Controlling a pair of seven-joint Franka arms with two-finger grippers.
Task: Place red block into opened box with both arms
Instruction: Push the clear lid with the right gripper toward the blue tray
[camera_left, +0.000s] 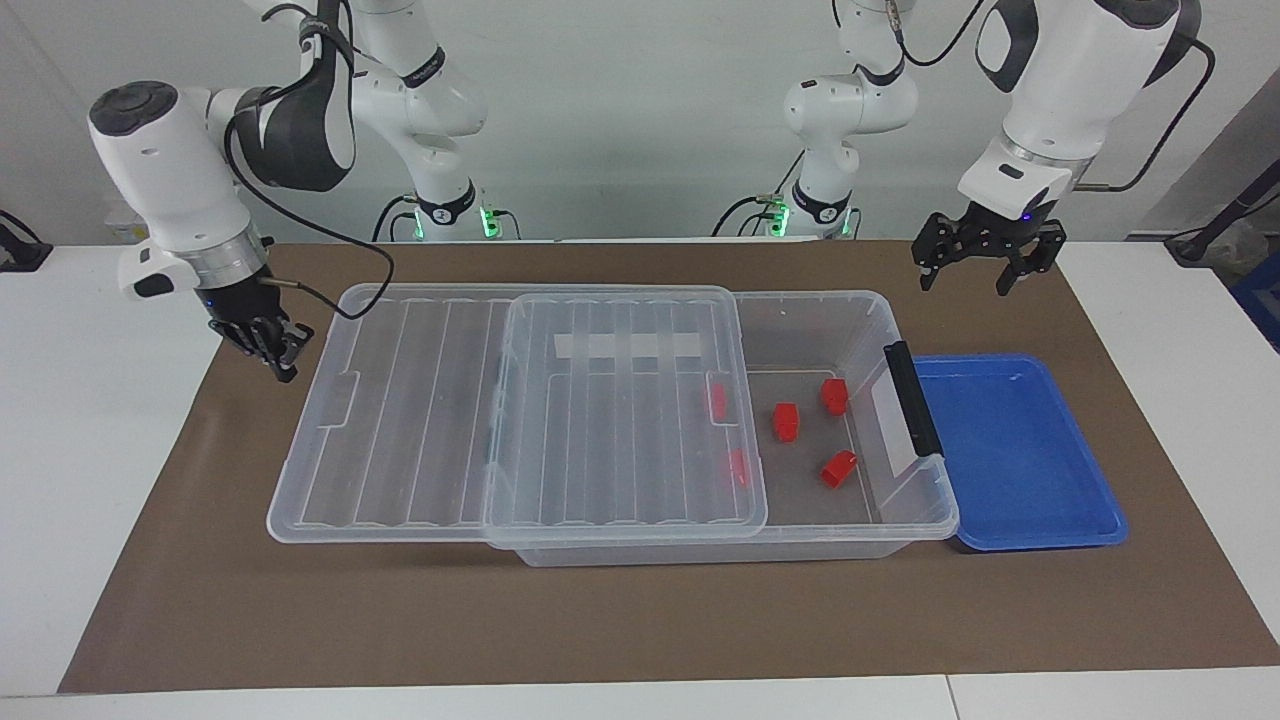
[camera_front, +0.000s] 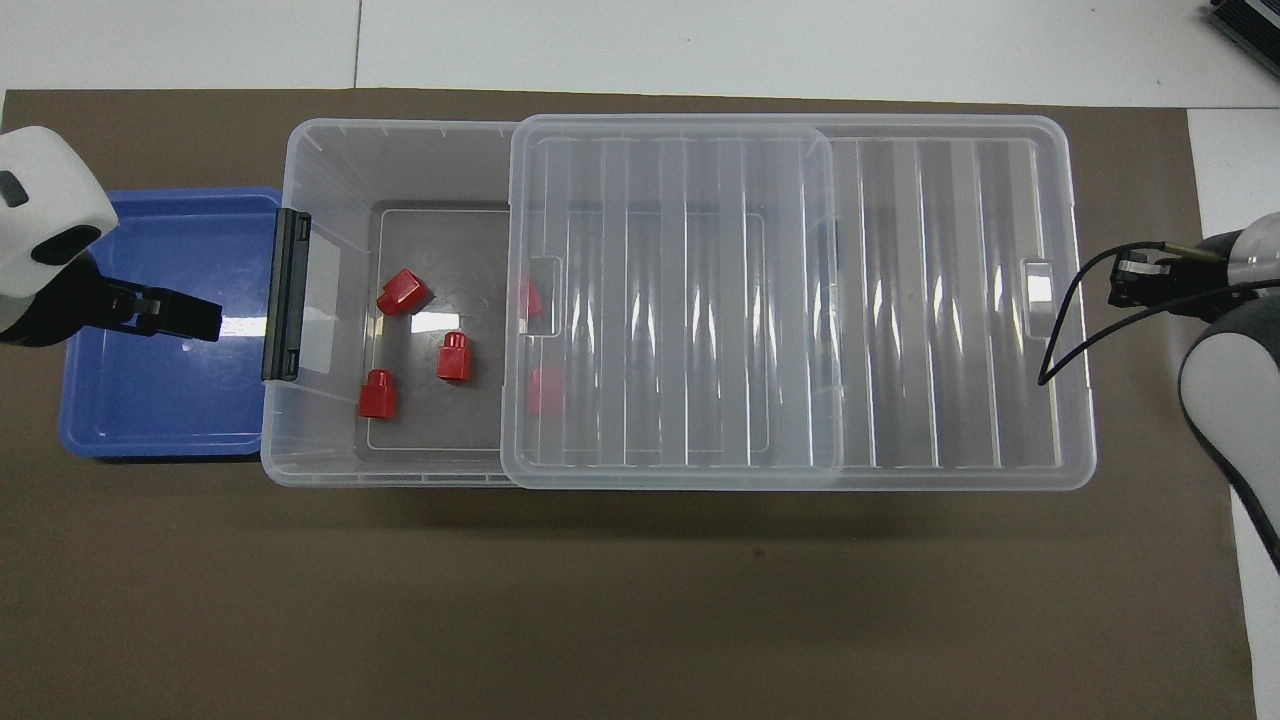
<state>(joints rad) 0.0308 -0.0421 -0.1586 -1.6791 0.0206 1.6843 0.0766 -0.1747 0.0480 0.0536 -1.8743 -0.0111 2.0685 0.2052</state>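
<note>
Three red blocks (camera_left: 787, 421) lie in plain sight on the floor of the box (camera_left: 905, 525), in its uncovered part toward the left arm's end of the table: one (camera_front: 402, 291) farthest from the robots, one (camera_front: 453, 357) in the middle of the group, and one (camera_front: 378, 394) nearest to the robots. Two more red blocks (camera_front: 531, 299) show dimly through the lid (camera_left: 420, 400), just under its edge. The clear ribbed lid lies slid along the box toward the right arm's end, so that it covers most of the box and overhangs the brown mat (camera_left: 640, 620) there. A black handle (camera_left: 911, 398) runs across the box's open end. Touching that end, or just beside it, stands a blue tray (camera_left: 1030, 520) with nothing seen in it. The left gripper (camera_left: 977, 268) hangs in the air with its fingers spread; in the overhead view it lies over the blue tray, and in the facing view it is clear of both tray and box. The right gripper (camera_left: 275, 355) hangs over the mat just beside the lid's end, apart from it, with its fingers pressed together and nothing between them. None of the blocks is touched by either gripper.
</note>
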